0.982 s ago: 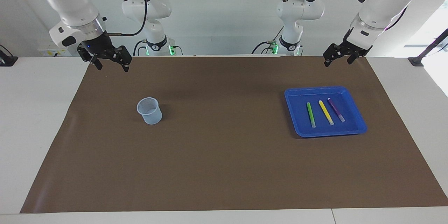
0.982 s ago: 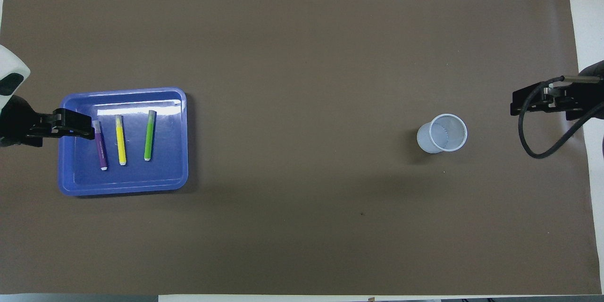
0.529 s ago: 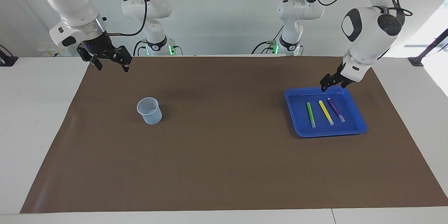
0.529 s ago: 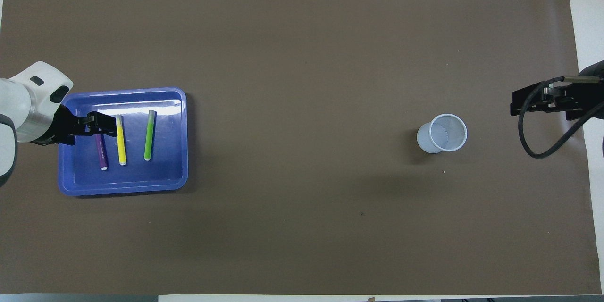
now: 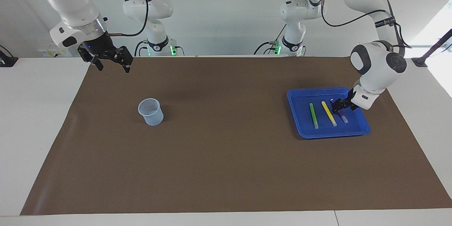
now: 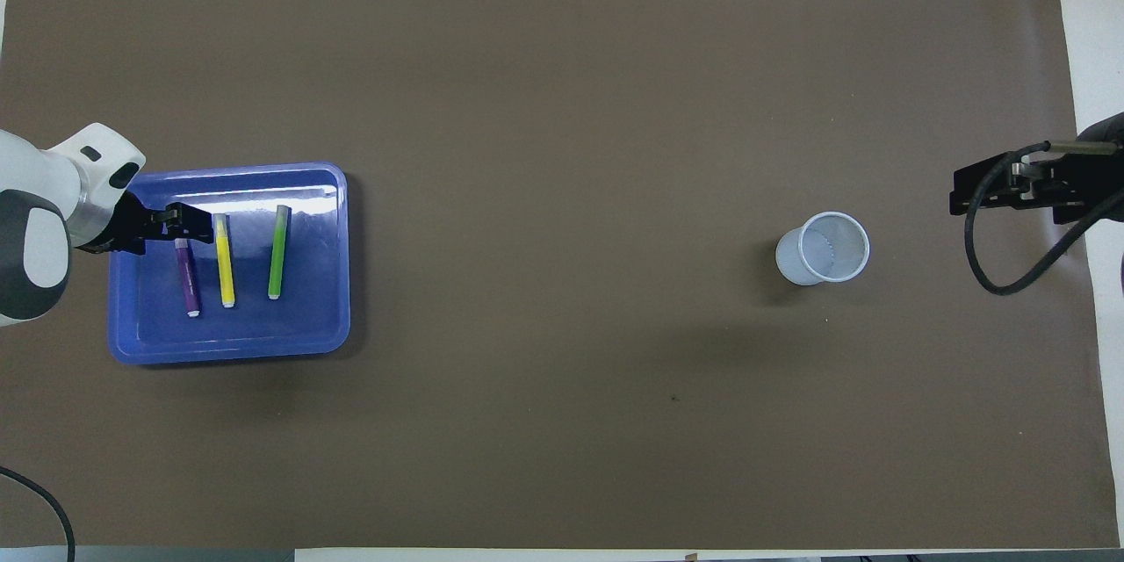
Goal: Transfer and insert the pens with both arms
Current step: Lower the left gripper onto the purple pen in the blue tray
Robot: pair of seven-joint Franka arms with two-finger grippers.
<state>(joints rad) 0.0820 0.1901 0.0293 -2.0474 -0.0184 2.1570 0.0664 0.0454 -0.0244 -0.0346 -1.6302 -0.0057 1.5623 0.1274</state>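
The left gripper (image 5: pixel 338 106) hangs low in the blue tray (image 5: pixel 300 127), fingers apart just over the purple pen (image 5: pixel 343 118), gripping nothing. The yellow pen (image 5: pixel 329 113) and green pen (image 5: pixel 313 116) lie beside it in that tray. The right gripper (image 5: pixel 111 63) waits spread wide above the mat's edge, with the cup (image 5: pixel 151 112) near the right arm's end.

wall (image 5: pixel 226 24): plain white | table (image 5: pixel 35 120): white | mat (image 5: pixel 226 155): brown
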